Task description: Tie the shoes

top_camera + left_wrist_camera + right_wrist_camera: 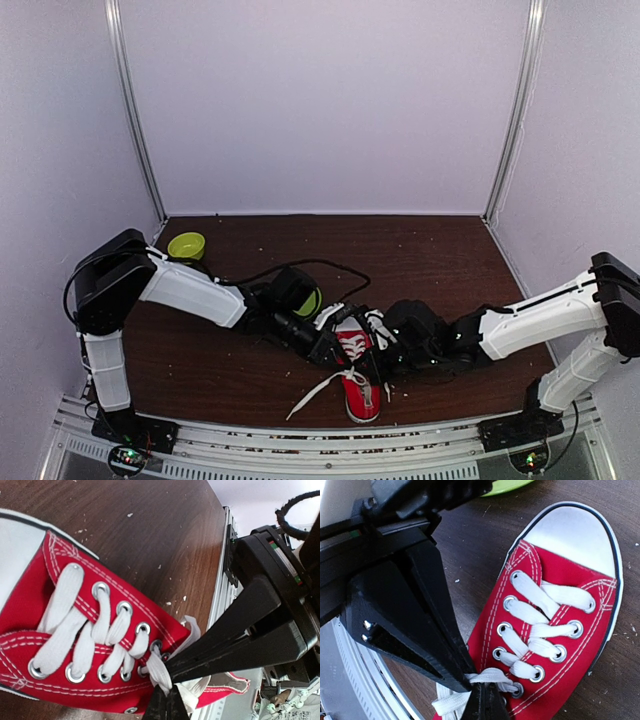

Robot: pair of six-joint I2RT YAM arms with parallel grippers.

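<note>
The red sneaker lies near the table's front edge, with its white toe cap toward the back and its heel toward the rail. It fills the left wrist view and the right wrist view. Its white laces trail loose to the front left. My left gripper comes in from the left and my right gripper from the right. They meet at the top eyelets. The left gripper is shut on a lace strand. The right gripper is shut on a lace strand.
A green bowl stands at the back left. Another green object sits partly hidden behind the left arm and shows at the top of the right wrist view. A black cable loops over the table. The metal rail runs along the near edge.
</note>
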